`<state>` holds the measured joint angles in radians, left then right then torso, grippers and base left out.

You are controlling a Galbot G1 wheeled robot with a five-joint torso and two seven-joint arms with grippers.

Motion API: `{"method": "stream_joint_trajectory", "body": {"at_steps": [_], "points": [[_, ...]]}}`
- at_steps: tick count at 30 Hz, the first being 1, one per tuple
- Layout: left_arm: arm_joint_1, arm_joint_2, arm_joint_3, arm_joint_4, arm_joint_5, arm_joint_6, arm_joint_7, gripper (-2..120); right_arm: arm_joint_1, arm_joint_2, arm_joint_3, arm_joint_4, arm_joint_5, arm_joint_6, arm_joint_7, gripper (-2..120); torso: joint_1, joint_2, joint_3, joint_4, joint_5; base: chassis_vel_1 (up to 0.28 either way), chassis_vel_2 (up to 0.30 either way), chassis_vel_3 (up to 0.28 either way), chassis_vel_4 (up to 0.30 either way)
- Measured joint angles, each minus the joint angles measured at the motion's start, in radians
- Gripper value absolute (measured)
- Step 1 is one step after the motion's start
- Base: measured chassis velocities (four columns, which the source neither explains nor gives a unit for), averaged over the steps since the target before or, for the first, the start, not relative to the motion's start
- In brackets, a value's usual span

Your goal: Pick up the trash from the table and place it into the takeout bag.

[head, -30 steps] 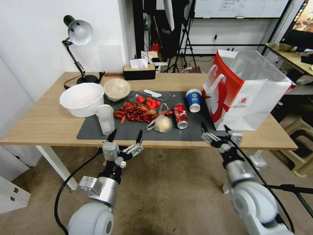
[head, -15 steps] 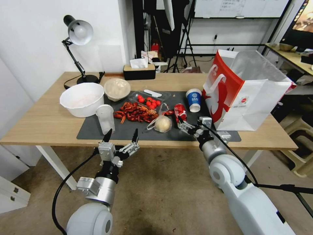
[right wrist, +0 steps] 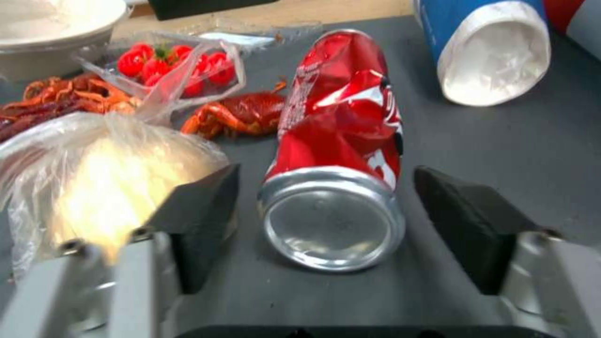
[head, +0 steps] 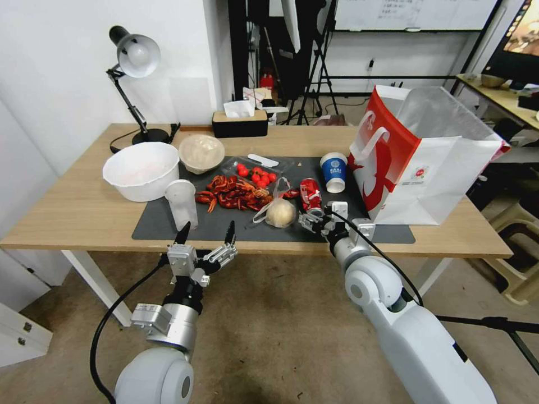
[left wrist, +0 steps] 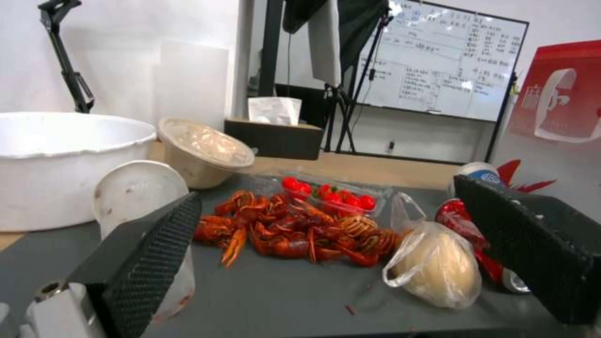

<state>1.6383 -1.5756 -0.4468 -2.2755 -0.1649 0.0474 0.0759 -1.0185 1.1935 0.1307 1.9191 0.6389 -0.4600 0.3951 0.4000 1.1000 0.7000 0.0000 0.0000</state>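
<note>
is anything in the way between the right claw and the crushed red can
Nothing visible. The right claw is open with the crushed red can lying between its fingers, base end toward it. The bagged lump sits just outside one finger.

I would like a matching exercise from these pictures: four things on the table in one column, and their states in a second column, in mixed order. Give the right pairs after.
Things
1. red drink can
2. blue paper cup
3. takeout bag
4. clear plastic bag

States
A. lies on its side on the dark mat
B. holds a round beige lump
C. lies crushed on its side between the open fingers of the right hand
D. stands open at the table's right end

Pairs: 1-C, 2-A, 3-D, 4-B
</note>
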Motion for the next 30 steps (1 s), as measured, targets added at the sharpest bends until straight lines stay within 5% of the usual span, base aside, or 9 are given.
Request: {"method": "stream_joint_trajectory", "body": {"at_steps": [5, 12, 20, 26, 30], "points": [[0.001, 0.007, 0.000, -0.001, -0.001, -0.002, -0.002, 100, -0.013, 0.004, 0.003, 0.002, -0.006, -0.011, 0.007, 52, 0.000, 0.000, 0.000, 0.0000, 0.0000, 0.000, 0.000, 0.000, 0.000], [-0.001, 0.005, 0.004, 0.006, -0.002, -0.004, -0.002, 100, -0.022, -0.006, 0.011, 0.010, -0.001, 0.003, -0.002, 51, 0.000, 0.000, 0.000, -0.0001, 0.0000, 0.000, 0.000, 0.000, 0.000], [-0.004, -0.002, 0.006, 0.010, -0.001, -0.004, -0.002, 100, -0.031, -0.033, 0.061, 0.068, 0.023, 0.198, -0.197, 51, 0.000, 0.000, 0.000, 0.0000, 0.0001, 0.000, 0.000, 0.000, 0.000], [0.000, -0.004, 0.007, 0.009, 0.002, -0.006, -0.001, 100, -0.006, -0.088, 0.192, 0.158, 0.127, 0.326, -0.331, 51, 0.000, 0.000, 0.000, 0.0001, 0.0001, 0.000, 0.000, 0.000, 0.000], [0.003, -0.007, 0.012, 0.008, 0.009, -0.009, 0.001, 100, 0.024, -0.157, 0.324, 0.223, 0.215, 0.349, -0.320, 51, 0.000, 0.000, 0.000, -0.0001, 0.0002, 0.000, 0.000, 0.000, 0.000]]}}
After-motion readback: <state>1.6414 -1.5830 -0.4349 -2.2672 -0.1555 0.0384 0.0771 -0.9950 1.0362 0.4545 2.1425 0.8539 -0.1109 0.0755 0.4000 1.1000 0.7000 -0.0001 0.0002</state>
